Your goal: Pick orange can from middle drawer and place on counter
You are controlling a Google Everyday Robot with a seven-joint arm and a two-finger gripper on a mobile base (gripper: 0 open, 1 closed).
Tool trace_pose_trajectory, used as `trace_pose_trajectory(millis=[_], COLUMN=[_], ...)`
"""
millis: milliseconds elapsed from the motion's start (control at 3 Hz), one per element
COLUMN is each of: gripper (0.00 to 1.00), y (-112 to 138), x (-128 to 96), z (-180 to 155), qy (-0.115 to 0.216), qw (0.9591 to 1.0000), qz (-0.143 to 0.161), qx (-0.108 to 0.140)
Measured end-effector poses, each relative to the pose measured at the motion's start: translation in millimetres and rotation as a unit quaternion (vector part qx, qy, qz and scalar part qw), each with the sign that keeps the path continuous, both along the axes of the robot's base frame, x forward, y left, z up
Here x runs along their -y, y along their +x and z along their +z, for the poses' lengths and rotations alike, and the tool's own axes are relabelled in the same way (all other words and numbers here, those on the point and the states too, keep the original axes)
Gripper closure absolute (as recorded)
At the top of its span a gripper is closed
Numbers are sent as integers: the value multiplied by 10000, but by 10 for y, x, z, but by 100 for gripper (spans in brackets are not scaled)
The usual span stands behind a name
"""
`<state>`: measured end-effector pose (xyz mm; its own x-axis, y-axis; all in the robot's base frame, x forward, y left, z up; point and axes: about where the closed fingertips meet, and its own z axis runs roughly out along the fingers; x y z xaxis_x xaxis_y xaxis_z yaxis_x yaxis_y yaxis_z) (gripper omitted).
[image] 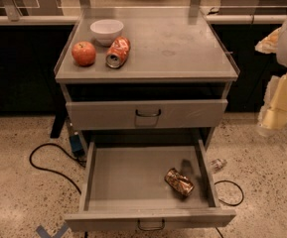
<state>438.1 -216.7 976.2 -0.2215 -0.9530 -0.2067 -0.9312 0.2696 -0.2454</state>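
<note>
The orange can [179, 181], dented, dark brownish-orange and gold, lies on its side in the right front part of the open middle drawer [128, 175]. The drawer is pulled far out, with its low front panel and loop handle [150, 225] at the bottom of the view. The counter [182, 48] is the grey top of the cart above. My gripper [268, 124] hangs at the far right of the view, beside the cart, at about the height of the upper drawer, well above and to the right of the can.
On the counter's left stand a red apple [84, 53], a white bowl [107, 31] and a bright orange-and-white can [118, 52] lying on its side. The upper drawer [148, 114] is shut. Black cables [48, 167] lie on the speckled floor on both sides of the cart.
</note>
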Motion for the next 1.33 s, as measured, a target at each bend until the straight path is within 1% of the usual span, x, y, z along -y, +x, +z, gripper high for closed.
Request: trace_pose_trajectory(millis=[333,667,1000,1333], gripper=[0,0,0,0], y=[0,-53,-225,-384], x=[0,-27,-190,-355], z=[0,-112,-466,-1125], qy=[0,13,268,604], qw=[10000,10000,9990,9969], qz=[0,67,356,505], qx=[0,-4,29,-3])
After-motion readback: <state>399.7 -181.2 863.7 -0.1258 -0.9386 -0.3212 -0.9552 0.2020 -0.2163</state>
